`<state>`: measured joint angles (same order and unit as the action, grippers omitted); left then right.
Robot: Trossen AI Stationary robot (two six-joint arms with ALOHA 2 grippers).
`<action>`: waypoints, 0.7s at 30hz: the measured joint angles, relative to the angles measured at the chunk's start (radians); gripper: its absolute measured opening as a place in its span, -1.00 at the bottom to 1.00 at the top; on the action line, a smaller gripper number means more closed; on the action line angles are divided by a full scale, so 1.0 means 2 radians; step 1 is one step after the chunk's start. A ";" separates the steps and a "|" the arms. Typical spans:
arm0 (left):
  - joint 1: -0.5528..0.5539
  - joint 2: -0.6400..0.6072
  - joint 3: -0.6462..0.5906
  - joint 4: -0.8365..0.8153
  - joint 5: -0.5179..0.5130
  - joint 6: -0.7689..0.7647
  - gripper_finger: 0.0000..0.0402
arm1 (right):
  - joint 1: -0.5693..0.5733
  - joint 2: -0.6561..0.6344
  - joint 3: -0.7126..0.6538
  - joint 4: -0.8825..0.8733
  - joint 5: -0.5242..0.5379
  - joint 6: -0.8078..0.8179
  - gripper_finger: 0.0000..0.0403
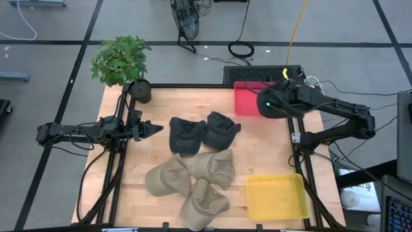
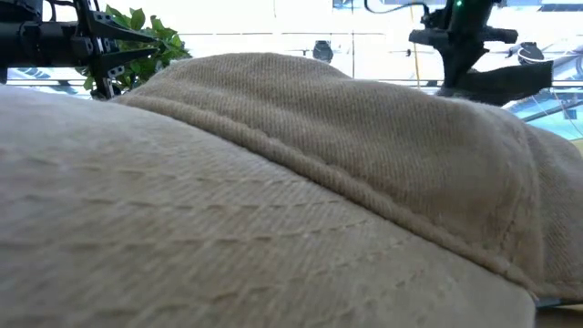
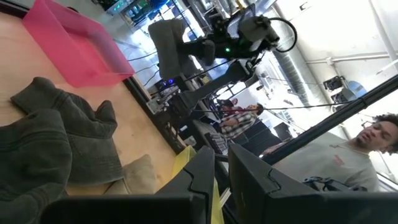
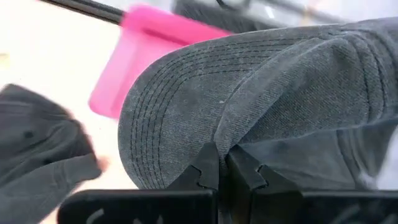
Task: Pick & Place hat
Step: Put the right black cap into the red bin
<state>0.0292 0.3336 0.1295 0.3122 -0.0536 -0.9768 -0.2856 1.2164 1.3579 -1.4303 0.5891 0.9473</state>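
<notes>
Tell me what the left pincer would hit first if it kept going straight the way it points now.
Judging by the high view, the left pincer points across the table at the dark hats; the nearer dark hat would probably be met first. Height is unclear, so it might pass just above it.

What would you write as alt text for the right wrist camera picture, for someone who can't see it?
A dark grey hat fills most of the picture, its brim pinched by the right tool, whose two dark fingers meet on the fabric. Behind it lies a pink tray on the pale table, with another dark hat off to one side.
</notes>
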 joint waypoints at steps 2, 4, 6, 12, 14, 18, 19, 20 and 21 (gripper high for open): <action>0.000 0.000 0.000 0.000 0.000 0.002 -0.75 | -0.011 0.017 0.005 -0.043 -0.010 0.033 -1.00; 0.000 0.000 0.000 0.000 0.000 0.003 -0.75 | -0.021 0.033 0.004 -0.076 -0.003 0.055 -1.00; 0.000 0.000 0.000 0.000 0.000 0.003 -0.75 | -0.034 0.037 -0.007 -0.062 0.015 0.045 -1.00; 0.000 0.000 0.000 0.003 0.000 0.003 -0.75 | -0.091 0.050 -0.008 -0.002 0.029 -0.021 -1.00; 0.000 0.000 0.000 0.004 0.000 0.003 -0.75 | -0.111 0.050 -0.008 0.004 0.024 -0.034 -1.00; 0.000 0.000 0.000 0.018 0.001 0.003 -0.75 | -0.150 0.052 -0.008 0.021 0.005 -0.069 -1.00; 0.000 0.000 0.000 0.019 0.001 0.003 -0.75 | -0.159 0.053 -0.008 0.028 -0.007 -0.081 -1.00; 0.000 0.000 0.000 0.019 0.001 0.003 -0.75 | -0.168 0.054 -0.008 0.033 -0.018 -0.093 -1.00; 0.000 0.000 0.000 0.019 0.001 0.003 -0.75 | -0.175 0.057 -0.008 0.039 -0.022 -0.103 -1.00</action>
<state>0.0293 0.3334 0.1294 0.3500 -0.0521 -0.9710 -0.6359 1.3305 1.3415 -1.3520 0.5446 0.7407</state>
